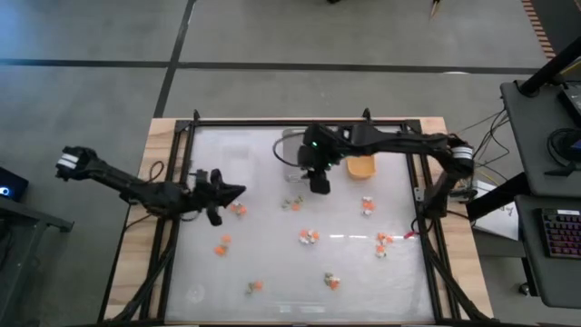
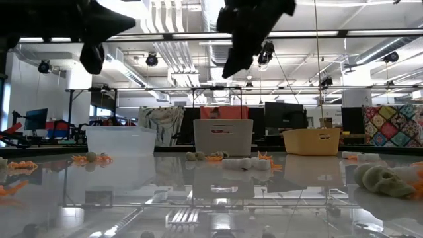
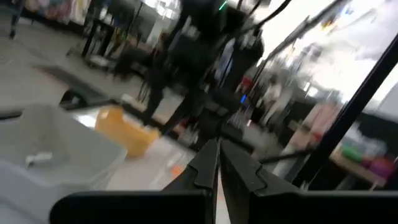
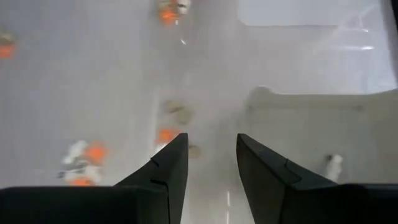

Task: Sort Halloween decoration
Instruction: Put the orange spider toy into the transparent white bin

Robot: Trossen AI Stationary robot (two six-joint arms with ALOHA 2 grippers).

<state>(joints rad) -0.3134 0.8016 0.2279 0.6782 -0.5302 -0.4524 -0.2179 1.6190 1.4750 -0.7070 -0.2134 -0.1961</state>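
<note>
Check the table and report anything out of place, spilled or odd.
Nothing looks damaged or spilled. The Halloween decorations lie scattered loose across the table, still unsorted, as expected. One small white piece already sits in the grey tray. The right gripper hangs open beside that tray.

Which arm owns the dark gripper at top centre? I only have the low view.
Observer: The right arm. The high view shows the right gripper over the table near the orange-yellow tray. The left gripper is moving over the table's left side.
Operator: Right one open or shut?
Observer: Open, and empty in the right wrist view.
Operator: Anything in the grey tray yet?
Observer: Yes, one small white trinket lies in the grey tray.
</note>
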